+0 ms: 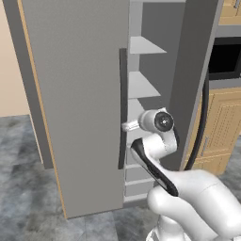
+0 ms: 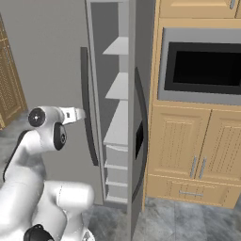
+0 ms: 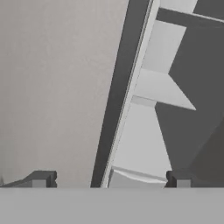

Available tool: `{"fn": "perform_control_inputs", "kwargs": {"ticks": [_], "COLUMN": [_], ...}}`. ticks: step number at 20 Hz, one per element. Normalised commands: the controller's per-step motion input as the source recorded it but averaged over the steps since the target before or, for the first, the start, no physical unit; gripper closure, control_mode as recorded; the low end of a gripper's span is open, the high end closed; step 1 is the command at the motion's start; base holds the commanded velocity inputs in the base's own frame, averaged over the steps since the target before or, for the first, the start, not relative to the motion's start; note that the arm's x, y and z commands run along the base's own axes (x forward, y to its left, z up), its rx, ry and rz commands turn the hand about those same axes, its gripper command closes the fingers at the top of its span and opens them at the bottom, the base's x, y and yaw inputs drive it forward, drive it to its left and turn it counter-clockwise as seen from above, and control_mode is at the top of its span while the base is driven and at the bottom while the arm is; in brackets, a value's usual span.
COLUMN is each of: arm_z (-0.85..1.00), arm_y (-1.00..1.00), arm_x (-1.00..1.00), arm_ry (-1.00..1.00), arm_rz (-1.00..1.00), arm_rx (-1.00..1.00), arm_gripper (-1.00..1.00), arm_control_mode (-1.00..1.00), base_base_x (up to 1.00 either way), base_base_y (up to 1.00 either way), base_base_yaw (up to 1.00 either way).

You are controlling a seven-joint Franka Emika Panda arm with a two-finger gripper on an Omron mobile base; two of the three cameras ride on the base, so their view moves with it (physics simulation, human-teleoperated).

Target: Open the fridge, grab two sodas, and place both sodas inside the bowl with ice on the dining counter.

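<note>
A: Where is the fridge (image 1: 80, 94) standing?

B: Right ahead of the arm, tall and grey. Its left door (image 1: 84, 141) is shut, and the gap beside it shows white inner shelves (image 1: 141, 84), stacked one above another. In the right base view the same shelves (image 2: 117, 84) sit between the left door and the right door (image 2: 141, 117), which stands ajar, seen nearly edge-on.

A: And the handle?

B: A long black handle (image 1: 123, 108) runs down the left door's free edge. In the hand view it is a dark slanted bar (image 3: 120, 96), with the grey door face to its left and the shelves (image 3: 162, 87) to its right.

A: The gripper?

B: The gripper (image 3: 109, 179) is spread wide, holding nothing. Its two dark fingertips (image 3: 41, 178) stand either side of the handle's line, apart from it. In the left base view the hand reaches to just beside the handle.

A: Anything to the right?

B: Light wood cabinets (image 2: 197, 146) with a dark built-in oven (image 2: 204, 68) above them.
</note>
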Motion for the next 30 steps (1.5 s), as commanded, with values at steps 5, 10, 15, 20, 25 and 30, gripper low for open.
{"fn": "perform_control_inputs", "kwargs": {"ticks": [5, 10, 15, 20, 25, 30], "arm_z": [0.39, 0.39, 0.38, 0.19, 0.0, 0.0], "arm_y": [0.27, 0.0, 0.0, 0.0, 0.0, -0.09], "arm_x": [0.43, 0.0, 0.02, 0.16, 0.06, 0.19], "arm_ry": [0.0, -0.01, 0.01, 0.03, 0.0, 0.0], "arm_rz": [0.13, -0.05, -0.23, -0.18, 0.0, 0.0], "arm_rx": [0.28, 0.02, 0.0, 0.0, 0.0, 0.01], "arm_gripper": [-1.0, -1.0, -1.0, -1.0, -1.0, -1.0], "arm_control_mode": [-1.0, -1.0, -1.0, -1.0, -1.0, -1.0], "base_base_x": [0.0, 0.0, 0.0, 0.0, 0.0, 0.0], "base_base_y": [0.0, 0.0, 0.0, 0.0, 0.0, 0.0], "base_base_yaw": [0.0, 0.0, 0.0, 0.0, 0.0, 0.0]}}
